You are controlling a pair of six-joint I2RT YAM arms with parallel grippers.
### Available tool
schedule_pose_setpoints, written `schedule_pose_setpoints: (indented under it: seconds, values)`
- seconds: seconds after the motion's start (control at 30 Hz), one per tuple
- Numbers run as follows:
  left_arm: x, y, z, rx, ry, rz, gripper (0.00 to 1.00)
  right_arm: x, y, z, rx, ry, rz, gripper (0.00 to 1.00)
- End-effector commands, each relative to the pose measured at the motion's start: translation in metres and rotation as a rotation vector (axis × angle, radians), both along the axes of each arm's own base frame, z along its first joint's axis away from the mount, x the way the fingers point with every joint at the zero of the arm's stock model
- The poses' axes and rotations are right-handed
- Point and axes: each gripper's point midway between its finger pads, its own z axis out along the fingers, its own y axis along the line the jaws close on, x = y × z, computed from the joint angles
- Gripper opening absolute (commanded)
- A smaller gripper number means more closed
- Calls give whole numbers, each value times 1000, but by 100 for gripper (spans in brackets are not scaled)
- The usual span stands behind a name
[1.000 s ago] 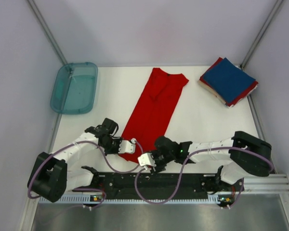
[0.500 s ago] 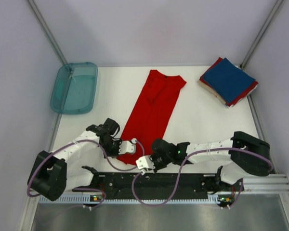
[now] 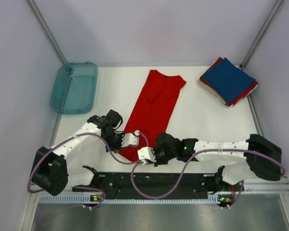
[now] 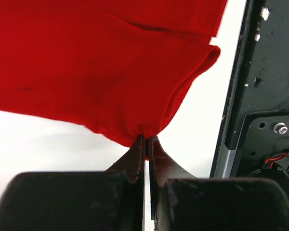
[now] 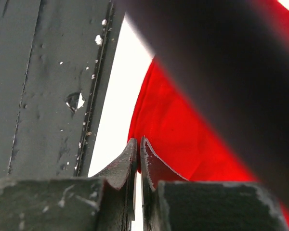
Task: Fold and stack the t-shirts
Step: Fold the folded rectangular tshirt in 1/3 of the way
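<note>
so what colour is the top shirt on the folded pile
The top shirt is navy blue, clearest in the top external view.

Bright, even light is noted; shadows are faint. A dark blur is recorded in the right wrist view.

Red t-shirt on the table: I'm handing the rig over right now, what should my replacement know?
Left gripper shut on the red t-shirt's near hem.
Right gripper shut at the same hem; a hold on cloth is unclear.
The shirt lies mid-table as a long strip.
Done: folded stack, navy blue t-shirt on top, far right.
To do: fold the strip crosswise, stack it.
</note>
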Motion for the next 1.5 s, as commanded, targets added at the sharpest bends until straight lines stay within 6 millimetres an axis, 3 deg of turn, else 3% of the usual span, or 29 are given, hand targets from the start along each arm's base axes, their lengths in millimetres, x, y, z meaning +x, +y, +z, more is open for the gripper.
schedule_pose_setpoints:
  seconds: [0.0, 0.13, 0.4, 0.57, 0.87, 1.1, 1.3, 1.37, 1.47]
  values:
    - [26, -23, 29, -73, -59, -4, 0, 32, 13, 51, 169, 82, -156, 0]
    - [70, -40, 46, -89, -157, 36, 0, 75, 2, 65, 247, 69, -306, 0]
    - [168, -73, 39, -19, -185, 149, 0, 190, -39, 74, 391, 69, -634, 0]
    - [224, -94, 44, -20, -232, 189, 0, 238, -51, 65, 366, 121, -746, 0]
    - [279, -103, 29, 11, -317, 272, 0, 283, -86, 40, 313, 232, -973, 0]
    - [296, -113, 22, -22, -355, 285, 0, 292, -81, 26, 311, 307, -986, 0]
    - [301, -109, 9, 8, -362, 298, 0, 300, -92, 14, 315, 393, -1080, 0]
    - [307, -110, 9, 7, -385, 313, 12, 302, -95, 6, 306, 412, -1101, 0]
    - [325, -111, 21, -14, -460, 350, 28, 317, -103, 3, 322, 417, -1161, 13]
